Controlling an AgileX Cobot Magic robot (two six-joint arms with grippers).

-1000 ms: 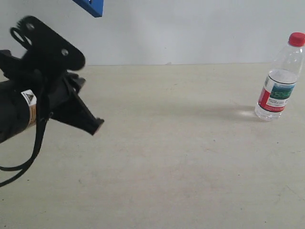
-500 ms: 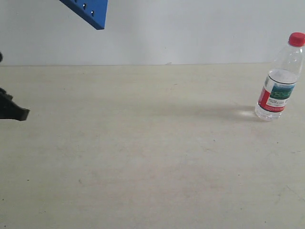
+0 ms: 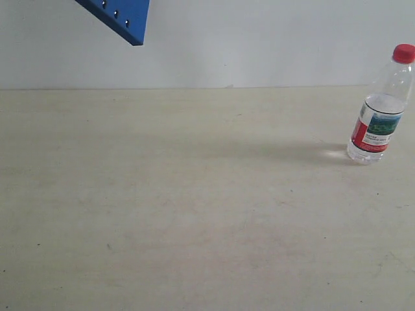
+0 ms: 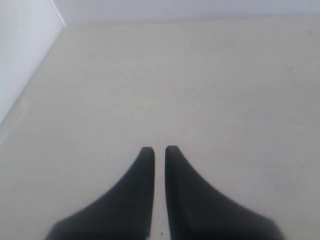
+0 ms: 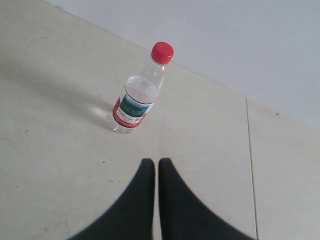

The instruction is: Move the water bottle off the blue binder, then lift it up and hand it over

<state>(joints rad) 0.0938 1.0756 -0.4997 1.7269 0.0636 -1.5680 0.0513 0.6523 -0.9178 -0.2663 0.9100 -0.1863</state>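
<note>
The water bottle, clear with a red cap and a red, white and green label, stands upright on the beige table at the far right. One corner of the blue binder, with small holes along its edge, hangs in the air at the top left; what holds it is out of view. Neither gripper shows in the exterior view. My right gripper is shut and empty, a short way from the bottle. Shut down to a thin slit, my left gripper holds nothing over bare table.
A pale wall runs along the table's far edge. In the left wrist view a white wall borders the table. A thin seam crosses the tabletop beside the bottle in the right wrist view.
The left arm has drawn back to the left and left the exterior view. The binder's corner has come a little lower and further right. The bottle has not moved.
</note>
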